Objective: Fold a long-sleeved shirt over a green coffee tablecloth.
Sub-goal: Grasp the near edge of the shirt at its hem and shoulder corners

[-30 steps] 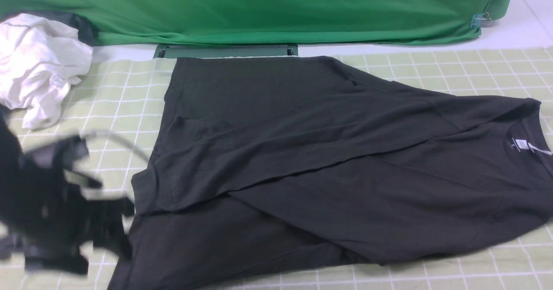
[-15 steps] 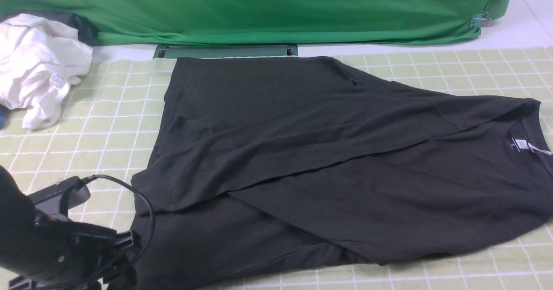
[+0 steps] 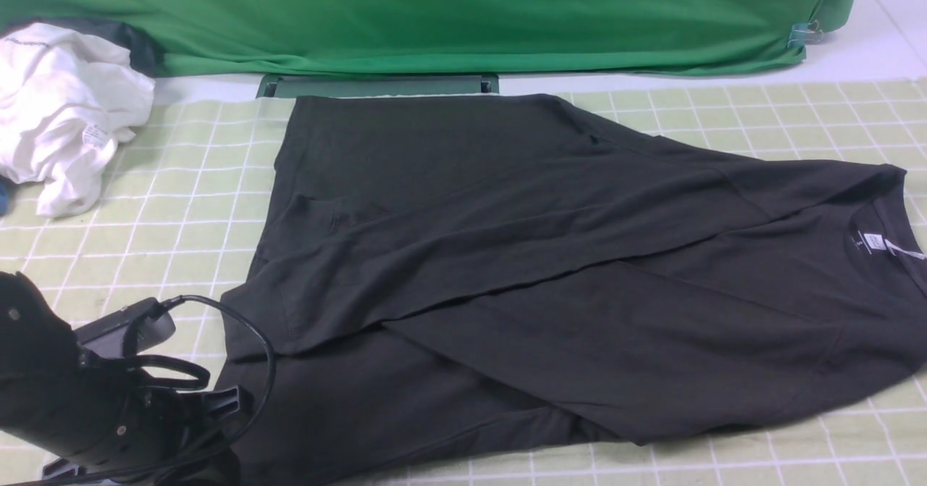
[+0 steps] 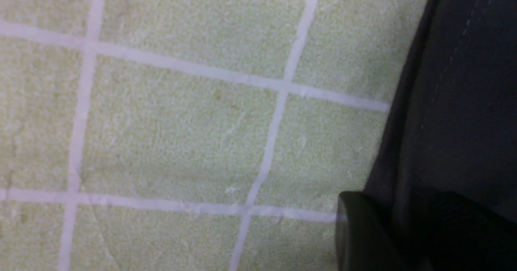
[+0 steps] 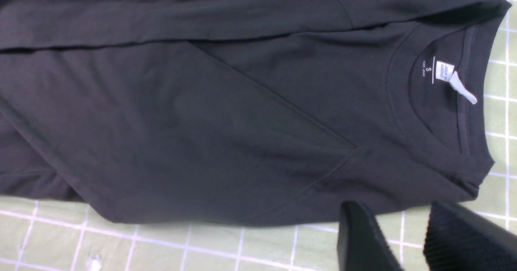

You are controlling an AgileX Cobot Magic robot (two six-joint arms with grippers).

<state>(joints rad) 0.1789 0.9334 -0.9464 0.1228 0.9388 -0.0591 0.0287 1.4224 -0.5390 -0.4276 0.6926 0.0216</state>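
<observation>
While we look from the front, the shirt point(image 3: 550, 269) lies folded on the checked tablecloth point(image 3: 181, 182), with a white garment point(image 3: 65, 109) and a green drape point(image 3: 434, 15) behind. Our left gripper point(image 3: 230, 404) sits low at its hem. From the left wrist, the hem meets one finger point(image 4: 359, 234), but we cannot tell if it grips. From the right wrist, our right gripper point(image 5: 412, 246) hovers parted and empty near the collar.

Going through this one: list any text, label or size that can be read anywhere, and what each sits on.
"S": printed inside the collar of the long-sleeved shirt, beside the white neck label.
Print on the neck label: too small to read.
Tiny line next to the "S": blurred, unreadable.
Marks on the tag of the white garment: too small to read.
</observation>
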